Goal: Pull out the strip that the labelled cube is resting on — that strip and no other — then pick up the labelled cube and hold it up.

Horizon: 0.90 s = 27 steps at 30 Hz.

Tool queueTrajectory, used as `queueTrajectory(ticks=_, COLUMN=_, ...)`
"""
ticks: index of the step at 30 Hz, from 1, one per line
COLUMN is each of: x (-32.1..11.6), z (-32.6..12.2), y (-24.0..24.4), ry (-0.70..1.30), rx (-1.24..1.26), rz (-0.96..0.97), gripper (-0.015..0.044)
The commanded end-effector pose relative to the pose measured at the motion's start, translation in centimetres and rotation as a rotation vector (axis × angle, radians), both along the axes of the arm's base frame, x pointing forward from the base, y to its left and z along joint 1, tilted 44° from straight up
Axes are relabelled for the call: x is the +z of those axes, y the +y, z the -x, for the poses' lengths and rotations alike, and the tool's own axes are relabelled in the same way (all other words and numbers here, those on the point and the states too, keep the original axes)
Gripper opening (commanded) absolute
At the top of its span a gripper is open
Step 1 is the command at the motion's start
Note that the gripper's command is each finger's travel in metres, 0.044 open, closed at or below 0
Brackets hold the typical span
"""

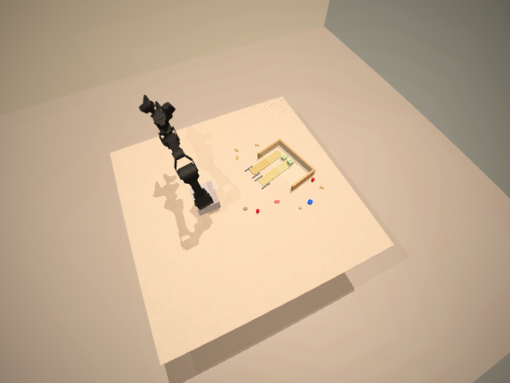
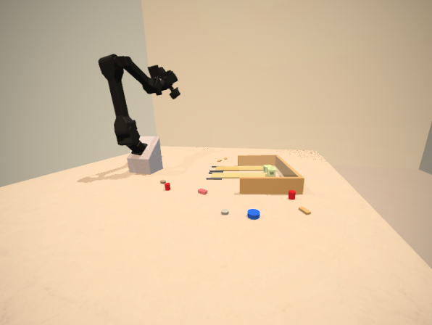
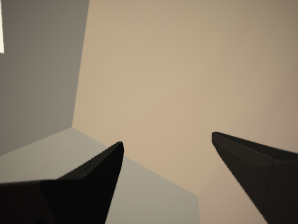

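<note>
Two pale strips lie side by side on the surface (image 2: pixel 109 254), each running lengthwise into a three-walled wooden tray (image 2: pixel 270 186) through its open side. Each carries a small green cube at its inner end.

- Labelled cube (image 2: pixel 271 173): a dark mark shows on its face in the exterior view. It sits on the near strip (image 2: pixel 237 175), close to the tray's back wall and just beside the other cube (image 2: pixel 267 167), which rides the far strip (image 2: pixel 241 167).
- Dark handle ends of both strips stick out of the tray mouth, pointing roughly toward the arm's base block (image 2: pixel 146 157).
- Hand (image 2: pixel 174 92): raised high above the surface near the base, well apart from the tray. Fingers spread wide, nothing between them. The wrist view shows only walls, no task thing.

Judgement: the strips' long axes run about in line with the base, so a pull would draw straight back toward the robot. The tray lies off to the right of the hand and well below it; a long descent comes first.

Room: handles stand close together, so picking the near one without touching its neighbour looks tight. Loose bits, a red cylinder (image 2: pixel 167 186), pink block (image 2: pixel 202 191), grey disc (image 2: pixel 225 212) and blue disc (image 2: pixel 254 214), lie to the near side, off the pull line as far as I can tell. Tray walls fence the cubes on three sides.
</note>
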<state>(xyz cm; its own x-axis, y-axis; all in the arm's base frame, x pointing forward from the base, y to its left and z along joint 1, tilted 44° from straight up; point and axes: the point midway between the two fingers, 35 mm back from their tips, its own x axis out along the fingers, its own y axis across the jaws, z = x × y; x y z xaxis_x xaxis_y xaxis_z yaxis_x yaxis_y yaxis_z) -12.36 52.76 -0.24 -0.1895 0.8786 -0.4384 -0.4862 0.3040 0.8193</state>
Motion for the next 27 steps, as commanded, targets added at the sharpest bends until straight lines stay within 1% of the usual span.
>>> queueTrajectory(ticks=1, x=1.0, z=-7.4, y=-0.6, ry=-0.184, rx=-0.125, rz=0.013, gripper=0.04)
queueTrajectory(ticks=8, x=2.4, z=-19.5, y=-4.2, ry=-0.49, rx=-0.321, rz=0.116, gripper=0.04)
queueTrajectory(ticks=15, x=3.8, z=-29.8, y=-11.1, ry=-0.772, rx=-0.48, rz=0.315, gripper=0.04)
queueTrajectory(ticks=21, x=4.9, z=-36.4, y=-18.8, ry=-0.976, rx=-0.575, rz=0.559, gripper=0.04)
queueTrajectory(ticks=27, x=6.0, z=-40.9, y=-28.2, ry=-1.134, rx=-0.624, rz=0.881, gripper=0.04)
